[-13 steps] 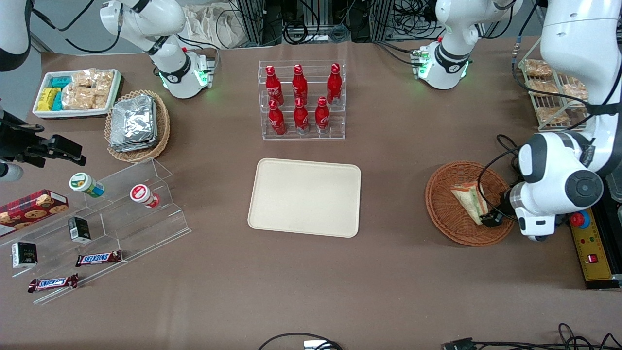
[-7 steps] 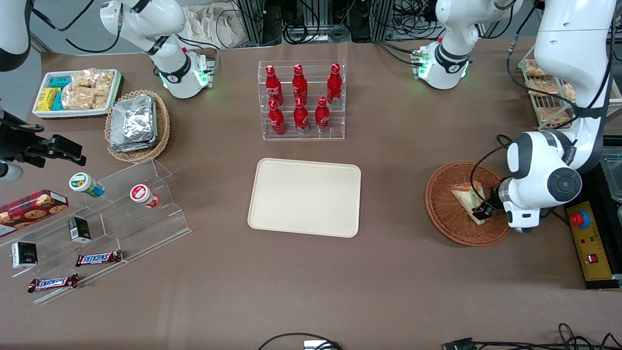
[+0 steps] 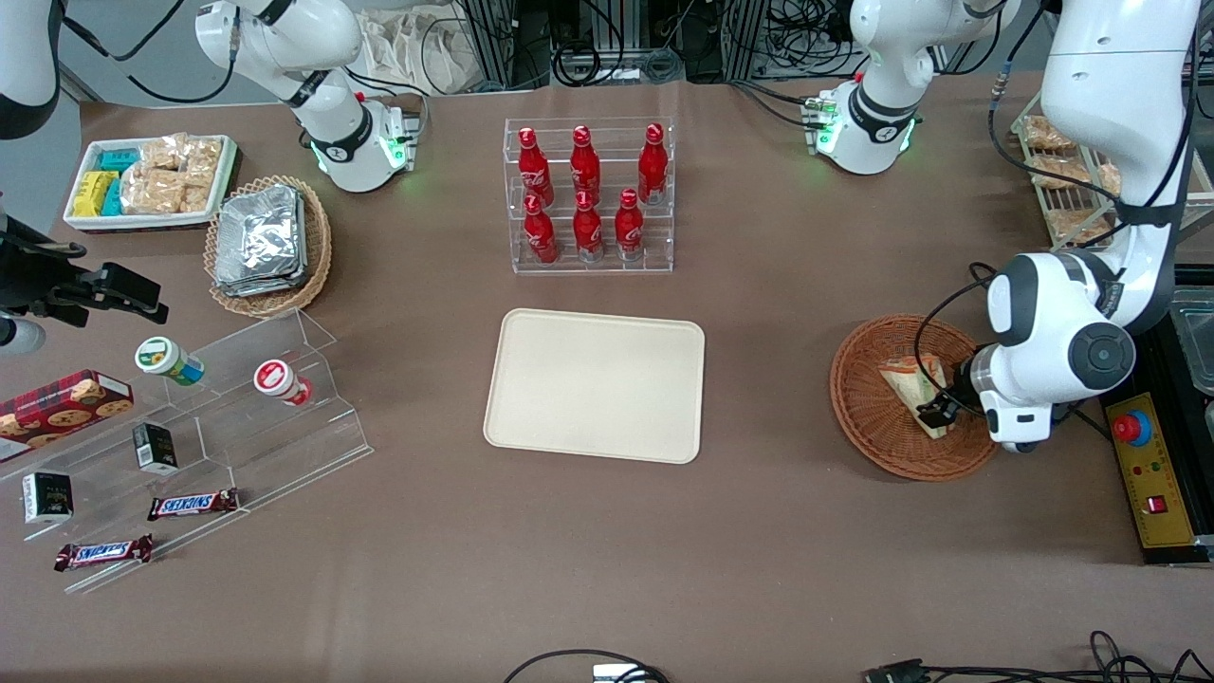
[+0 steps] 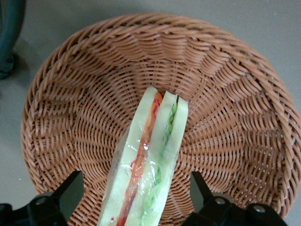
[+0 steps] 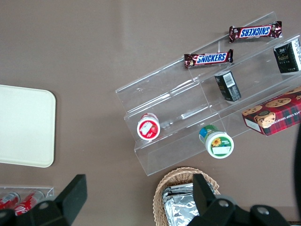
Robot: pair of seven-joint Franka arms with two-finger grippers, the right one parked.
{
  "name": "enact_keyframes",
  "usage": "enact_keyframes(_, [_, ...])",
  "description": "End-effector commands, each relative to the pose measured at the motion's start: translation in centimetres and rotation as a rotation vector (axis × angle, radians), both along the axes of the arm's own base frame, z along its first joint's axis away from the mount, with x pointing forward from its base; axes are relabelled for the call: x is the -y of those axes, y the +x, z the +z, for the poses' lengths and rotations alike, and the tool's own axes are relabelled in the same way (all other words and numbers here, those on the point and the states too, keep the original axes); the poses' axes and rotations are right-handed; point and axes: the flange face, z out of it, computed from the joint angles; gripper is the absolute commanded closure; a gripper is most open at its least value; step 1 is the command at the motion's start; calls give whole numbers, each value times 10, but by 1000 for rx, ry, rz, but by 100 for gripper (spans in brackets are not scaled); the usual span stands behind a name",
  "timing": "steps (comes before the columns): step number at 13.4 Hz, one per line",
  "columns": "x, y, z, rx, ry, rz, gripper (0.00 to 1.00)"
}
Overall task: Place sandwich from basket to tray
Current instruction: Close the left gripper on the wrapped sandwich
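**One sandwich in basket, tool straddling it**

One sandwich (image 4: 150,165) lies wrapped in clear film inside the basket (image 4: 225,113), standing on its edge with the orange-red and green filling layers facing the wrist camera. Its pointed end rests near the basket centre; its wider end lies between the tool (image 4: 136,197) fingers. The tool is spread apart, one finger (image 4: 70,190) on each side of the sandwich, with a visible gap between each finger and the bread.

From the front, the tool (image 3: 939,410) sits low over the basket (image 3: 873,417), at the part of the sandwich (image 3: 909,381) nearer the front camera. The basket rim surrounds the sandwich on all sides, with bare wicker showing around it.

The tray (image 3: 596,384) lies flat at mid-bench, well apart from the basket, with nothing on it. Open brown bench (image 3: 768,379) separates the tray edge from the basket rim. A rack of red bottles (image 3: 588,194) stands farther from the front camera than the tray.
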Motion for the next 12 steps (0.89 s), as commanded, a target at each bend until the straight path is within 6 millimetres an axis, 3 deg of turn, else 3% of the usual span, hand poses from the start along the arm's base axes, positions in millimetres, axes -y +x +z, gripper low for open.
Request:
enact_keyframes(1, [3, -13, -6, -13, -10, 2, 0])
enact_keyframes(3, [2, -13, -8, -16, -10, 1, 0])
enact_keyframes(4, [2, -13, -13, -22, -10, -3, 17])
enact_keyframes(5, [2, -12, -11, -15, -13, -2, 60])
enact_keyframes(7, [3, -10, -7, -5, -13, -4, 95])
enact_keyframes(9, [7, -6, 1, 7, -12, -14, 100])
enact_keyframes(12, [9, 10, 40, 23, -16, -46, 100])
